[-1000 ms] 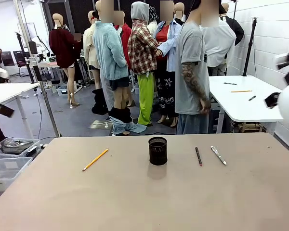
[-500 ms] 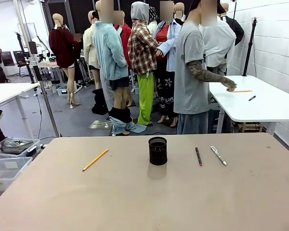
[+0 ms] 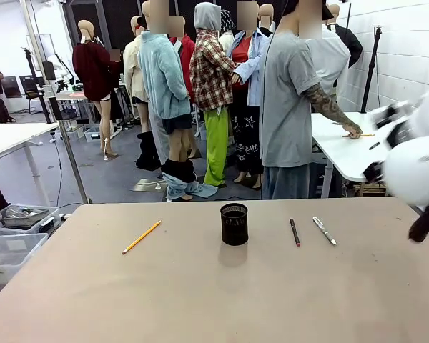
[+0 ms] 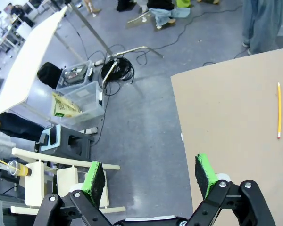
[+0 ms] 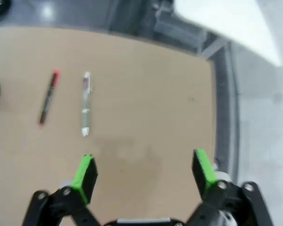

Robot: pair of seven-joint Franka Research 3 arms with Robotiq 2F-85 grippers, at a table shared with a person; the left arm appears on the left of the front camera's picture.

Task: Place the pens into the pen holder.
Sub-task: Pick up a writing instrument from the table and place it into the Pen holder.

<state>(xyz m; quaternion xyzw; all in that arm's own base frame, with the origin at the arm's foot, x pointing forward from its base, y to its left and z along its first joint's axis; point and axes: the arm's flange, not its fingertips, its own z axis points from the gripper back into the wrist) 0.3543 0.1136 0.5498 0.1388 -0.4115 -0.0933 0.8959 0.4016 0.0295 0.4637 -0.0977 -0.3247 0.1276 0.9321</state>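
Note:
The black mesh pen holder (image 3: pixel 234 224) stands upright at the middle of the tan table (image 3: pixel 200 300). A yellow pencil (image 3: pixel 141 236) lies to its left; a dark pen (image 3: pixel 294 232) and a whitish pen (image 3: pixel 324 231) lie to its right. My left gripper (image 4: pixel 149 175) is open and empty above the floor beside the table's left edge, the yellow pencil (image 4: pixel 278 110) far off. My right gripper (image 5: pixel 144 169) is open and empty above the table's right part. Ahead of it lie the dark pen (image 5: pixel 48 98), which has a red end, and the whitish pen (image 5: pixel 86 103). My right arm (image 3: pixel 415 168) shows blurred at the right edge.
A person (image 3: pixel 289 107) stands beyond the far edge, turned away, one hand (image 3: pixel 353 131) on a white side table (image 3: pixel 386 153). Plastic bins (image 4: pixel 78 96) and a wooden chair (image 4: pixel 47 176) stand on the floor left of the table.
My right arm has swung back into the front view at the right edge, lower than a second ago. The person's hand has moved onto the white side table.

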